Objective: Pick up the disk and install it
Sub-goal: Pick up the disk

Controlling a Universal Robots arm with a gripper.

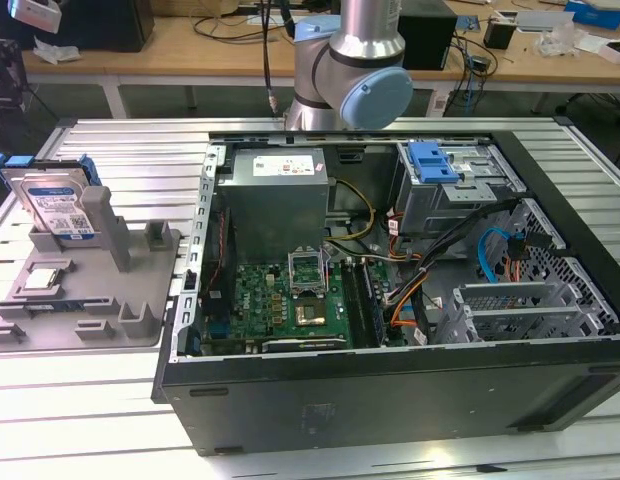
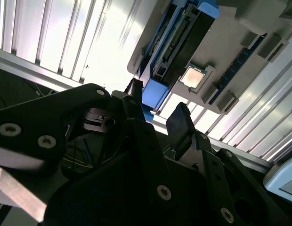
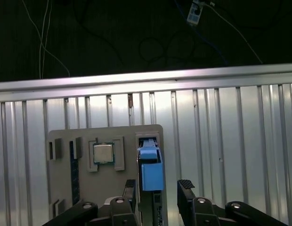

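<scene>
Silver blue-railed disk (image 1: pixel 60 205) upright in grey plastic holder (image 1: pixel 140 300), exterior view's upper left; black gripper (image 3: pixel 158 186) spread apart over it, best centred squarely before closing.

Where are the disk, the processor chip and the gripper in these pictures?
disk (image 1: pixel 60 205), exterior view, on its white-and-blue label.
processor chip (image 3: pixel 103 153), first wrist view, on its silver top.
gripper (image 3: pixel 158 187), first wrist view, midway between its fingertips.

I look down on a ribbed metal table (image 1: pixel 110 150) whose pale slats throw back bright glare. In the exterior view a long wooden bench (image 1: pixel 190 45) strewn with cables (image 1: pixel 230 22) stands beyond it. Past the table's edge lies dark floor (image 3: pixel 113 37).
</scene>
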